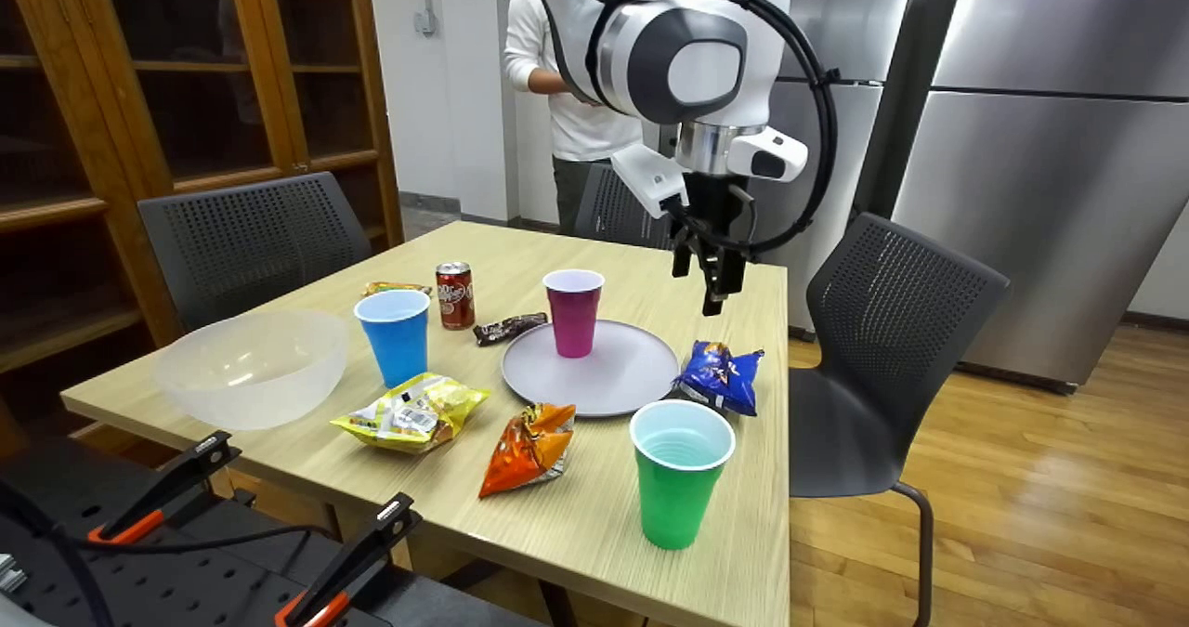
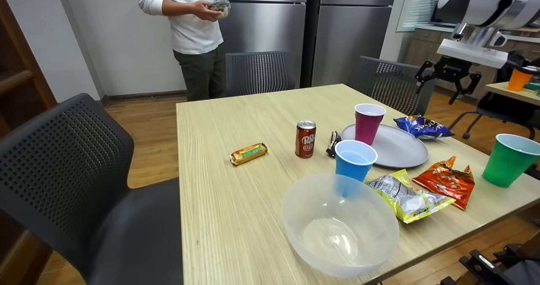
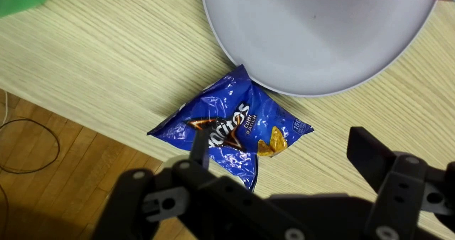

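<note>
My gripper (image 3: 279, 140) hangs open above the table with nothing held; its two black fingers (image 3: 368, 154) stand wide apart. Nearest to it is a blue Doritos bag (image 3: 227, 115), lying below and partly covered by one finger in the wrist view. In an exterior view the gripper (image 1: 699, 285) is higher than the bag (image 1: 720, 378), near the table's edge. That bag touches or overlaps the rim of a grey plate (image 3: 302, 48). On the plate stands a magenta cup (image 1: 574, 316), upright, only partly in the wrist view.
A green cup (image 1: 678, 488), an orange bag (image 1: 529, 450), a yellow bag (image 1: 413, 413), a blue cup (image 1: 395, 339) and a clear bowl (image 1: 251, 367) stand or lie nearby. Farther along are a soda can (image 2: 305, 139), a dark wrapper (image 1: 509, 328) and a gold-wrapped bar (image 2: 249, 153). Chairs surround the table.
</note>
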You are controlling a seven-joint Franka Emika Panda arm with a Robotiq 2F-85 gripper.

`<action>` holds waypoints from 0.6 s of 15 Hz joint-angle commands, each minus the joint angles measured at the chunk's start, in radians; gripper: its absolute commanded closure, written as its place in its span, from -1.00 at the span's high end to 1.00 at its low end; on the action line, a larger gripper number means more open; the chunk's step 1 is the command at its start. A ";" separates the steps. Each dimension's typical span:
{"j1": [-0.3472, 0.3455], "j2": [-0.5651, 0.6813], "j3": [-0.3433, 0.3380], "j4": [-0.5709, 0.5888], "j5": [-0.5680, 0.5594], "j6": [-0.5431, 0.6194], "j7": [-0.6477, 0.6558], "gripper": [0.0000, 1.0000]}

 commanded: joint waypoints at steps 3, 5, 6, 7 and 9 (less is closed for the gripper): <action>-0.030 0.105 0.009 0.175 -0.056 -0.123 -0.015 1.00; -0.026 0.140 0.003 0.225 -0.084 -0.151 -0.008 1.00; -0.027 0.161 0.001 0.255 -0.096 -0.170 -0.006 1.00; -0.030 0.179 0.003 0.281 -0.105 -0.190 -0.008 1.00; -0.030 0.214 0.001 0.331 -0.122 -0.223 -0.005 1.00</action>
